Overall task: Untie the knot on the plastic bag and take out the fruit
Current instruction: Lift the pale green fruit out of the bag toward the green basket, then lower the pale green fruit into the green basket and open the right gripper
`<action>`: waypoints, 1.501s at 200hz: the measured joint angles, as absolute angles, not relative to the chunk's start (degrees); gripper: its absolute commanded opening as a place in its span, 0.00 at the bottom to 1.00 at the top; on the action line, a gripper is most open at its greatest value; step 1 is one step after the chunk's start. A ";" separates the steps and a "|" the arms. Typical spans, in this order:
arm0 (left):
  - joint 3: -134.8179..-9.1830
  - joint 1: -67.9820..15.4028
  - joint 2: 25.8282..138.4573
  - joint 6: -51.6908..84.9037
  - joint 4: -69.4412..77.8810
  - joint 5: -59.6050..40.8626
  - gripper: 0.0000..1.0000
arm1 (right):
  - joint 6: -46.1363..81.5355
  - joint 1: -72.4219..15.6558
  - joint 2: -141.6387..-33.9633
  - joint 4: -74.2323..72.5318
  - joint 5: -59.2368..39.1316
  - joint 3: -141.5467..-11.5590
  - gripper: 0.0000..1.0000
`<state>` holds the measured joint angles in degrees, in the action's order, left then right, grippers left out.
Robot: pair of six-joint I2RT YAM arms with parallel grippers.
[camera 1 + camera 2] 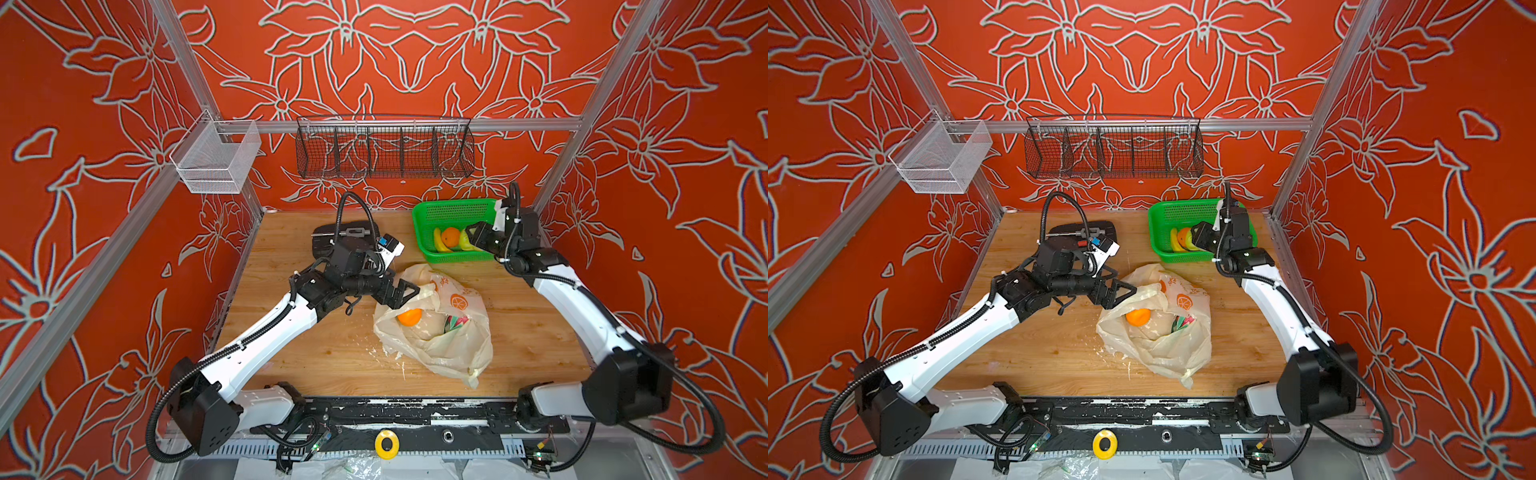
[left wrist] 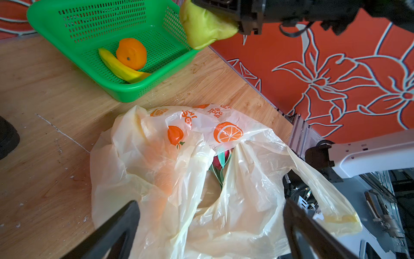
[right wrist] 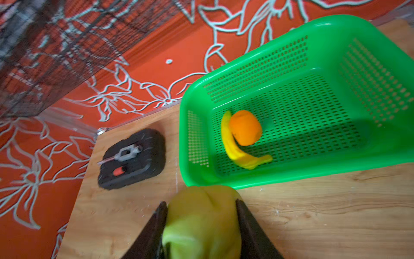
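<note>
The cream-white plastic bag (image 1: 440, 349) (image 1: 1158, 353) (image 2: 242, 210) lies mid-table with its mouth gaping. No knot shows, and one handle strip (image 2: 324, 197) trails loose. Inside it are an orange (image 1: 409, 317) (image 1: 1138, 316) and a pink-and-green dragon fruit (image 1: 455, 322) (image 2: 220, 160). My left gripper (image 1: 409, 297) (image 1: 1123, 298) (image 2: 211, 201) is open, its fingers spread wide over the bag's rim. Over the green basket's (image 1: 457, 208) (image 3: 291, 56) front edge, my right gripper (image 1: 471, 239) (image 3: 201, 201) is shut on a yellow-green fruit (image 1: 465, 240) (image 2: 201, 27) (image 3: 201, 224).
An orange (image 2: 132, 53) (image 3: 245, 127) and a small yellow banana (image 2: 121, 67) (image 3: 237, 154) lie in the green basket. A black tray (image 1: 324, 245) (image 3: 147, 143) with a metal tool sits at the back. On the rear rail hangs a black wire basket (image 1: 384, 149), and on the left wall a white mesh basket (image 1: 216, 158).
</note>
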<state>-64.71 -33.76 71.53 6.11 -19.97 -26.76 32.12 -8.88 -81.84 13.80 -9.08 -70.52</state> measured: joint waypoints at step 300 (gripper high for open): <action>-64.71 -34.85 71.53 4.86 -20.47 -26.06 0.99 | 30.39 -0.43 -130.45 36.18 -5.39 -116.66 0.78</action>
<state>-64.71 -34.85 71.53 4.86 -20.47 -26.06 30.39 -0.43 -130.45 36.18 -5.39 -116.66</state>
